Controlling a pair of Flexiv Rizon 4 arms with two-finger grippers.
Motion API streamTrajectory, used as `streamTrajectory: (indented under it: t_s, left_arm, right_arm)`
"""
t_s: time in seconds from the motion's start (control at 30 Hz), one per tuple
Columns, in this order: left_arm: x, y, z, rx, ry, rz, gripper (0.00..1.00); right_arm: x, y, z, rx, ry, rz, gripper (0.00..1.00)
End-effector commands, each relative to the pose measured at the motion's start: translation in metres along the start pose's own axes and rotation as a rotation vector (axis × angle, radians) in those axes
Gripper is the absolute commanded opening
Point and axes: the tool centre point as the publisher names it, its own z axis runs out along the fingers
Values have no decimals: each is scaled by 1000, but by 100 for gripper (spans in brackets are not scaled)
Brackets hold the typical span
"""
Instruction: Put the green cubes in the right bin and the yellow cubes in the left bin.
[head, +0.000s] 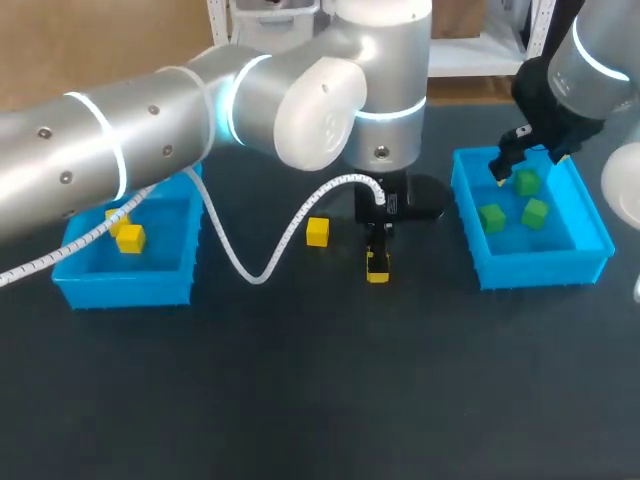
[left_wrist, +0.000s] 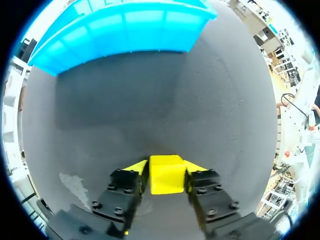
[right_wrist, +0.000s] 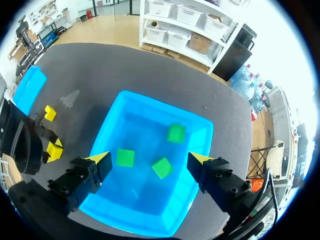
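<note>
Partly hidden: the blue plastic left bin (head: 125, 285), behind a shiny left arm (head: 100, 150).
Left jaws pinch a yellow cube (left_wrist: 166, 174); right jaws spread above three green cubes (right_wrist: 125, 157) in the right bin (right_wrist: 135, 125).

My head camera sits high behind me, looking down on the whole table (head: 300, 400). My left wrist camera is low, close to the table, facing a blue bin (left_wrist: 125, 30). My right wrist camera looks down into the right bin (right_wrist: 142, 200), which the head camera sees too.
</note>
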Motion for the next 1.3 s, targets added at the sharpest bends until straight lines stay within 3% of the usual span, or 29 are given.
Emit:
streamTrajectory:
  t_s: [0.03, 0.17, 0.4, 0.6, 0.77, 1.3]
  left_arm:
    - [4, 2, -3, -6, -13, -20, 0]
    - [9, 9, -14, -18, -60, -89, 0]
    - [31, 37, -50, -58, -210, -309, 0]
    - [74, 56, -75, -116, -293, -471, 0]
    - [113, 61, -88, -157, -335, -581, 0]
    - [244, 51, -105, -227, -452, -953, 0]
  right_arm:
    - [1, 0, 0, 1, -2, 1, 100]
    - [1, 0, 0, 1, -2, 1, 100]
    - [1, 0, 0, 1, -2, 1, 100]
    - [1, 0, 0, 1, -2, 1, 100]
    - [1, 0, 0, 1, -2, 1, 100]
    - [1, 0, 0, 1, -2, 1, 100]
